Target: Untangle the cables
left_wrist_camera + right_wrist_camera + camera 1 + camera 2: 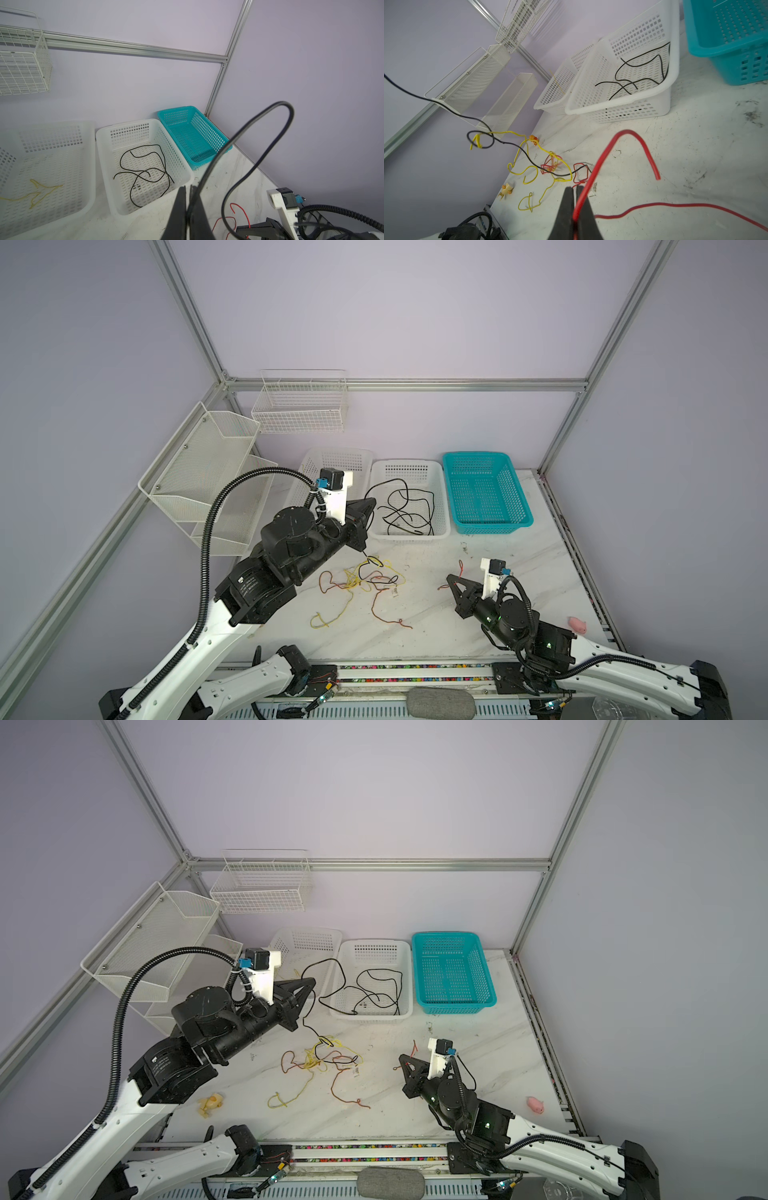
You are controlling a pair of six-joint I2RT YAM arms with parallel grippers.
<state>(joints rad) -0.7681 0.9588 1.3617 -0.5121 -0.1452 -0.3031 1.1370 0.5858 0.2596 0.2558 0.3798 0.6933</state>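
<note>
Grey fabric padding (440,703) is lying at the near edge, between the bases of the two white-and-black robot arms. Just beyond it, the white marble-patterned tabletop (436,614) is carrying three small toys: one pink toy (578,624) far to the right and one pale yellow and one orange toy (211,1102) to the left.

The right gripper (573,188) is hovering low over the right half of the table. Its jaws are pressed together on a thin red cable (626,131), which is arching up past the tips and trailing across the marble. Well apart from it, to the left, a loose tangle of thin yellow, red-brown and black cables (353,580) is sprawling mid-table; I cannot count its strands. The left gripper (188,187) is hanging above the tangle's far side, jaws clamped on a thin black cable (291,113) that is looping up beyond the tips and also running down into the tangle.

Behind, three plastic lattice baskets are standing in a row. The left white basket (365,456) is holding one yellow cable (41,188). The middle white basket (409,536) is holding looped black cables (145,145), and a teal basket (494,526) is standing at the right.

Two white racks are hanging on the lilac walls: a mesh shelf (199,472) and a wire basket (301,406). An aluminium frame (415,384) is edging the room.
</note>
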